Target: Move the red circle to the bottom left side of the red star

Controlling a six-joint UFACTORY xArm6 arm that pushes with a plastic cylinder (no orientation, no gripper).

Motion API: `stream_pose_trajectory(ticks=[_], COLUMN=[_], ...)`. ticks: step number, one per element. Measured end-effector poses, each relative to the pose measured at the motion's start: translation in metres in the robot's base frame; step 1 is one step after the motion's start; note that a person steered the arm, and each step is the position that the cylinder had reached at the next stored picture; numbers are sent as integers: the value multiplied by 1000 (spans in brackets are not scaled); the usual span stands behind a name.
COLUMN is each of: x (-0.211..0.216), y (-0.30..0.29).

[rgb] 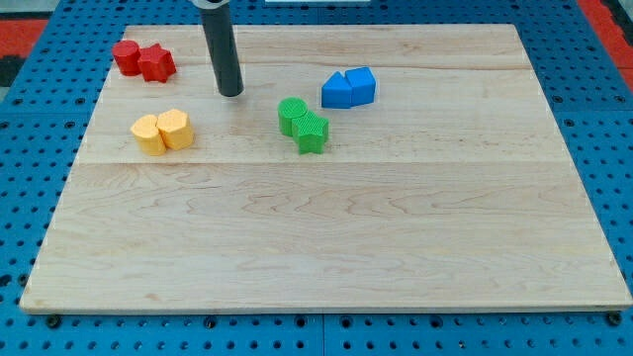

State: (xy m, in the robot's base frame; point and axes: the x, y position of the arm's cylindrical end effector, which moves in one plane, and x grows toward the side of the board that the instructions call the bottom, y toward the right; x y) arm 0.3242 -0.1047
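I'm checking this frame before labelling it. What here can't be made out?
- Camera view: the dark rod's upper part is cut off by the view's top; my tip shows.
- Red circle block and red star block touch; their adjoining sides are hidden.
- Yellow blocks, green blocks: exact shapes unclear.

Eight small coloured blocks sit on one pale wooden board (326, 227), two of each colour: a red circle (126, 56) and a red star (156, 63); two yellow blocks (149, 134) (174, 129); two green blocks (293, 115) (312, 132); two blue blocks (337, 90) (361, 85). One dark rod stands among them, its tip (230, 93) on the wood.
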Motion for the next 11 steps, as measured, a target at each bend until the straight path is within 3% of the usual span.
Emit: stream_pose_trajectory(ticks=[5,7,9,11], x=[26,9,-3,-78], y=[13,-64,-199,-197])
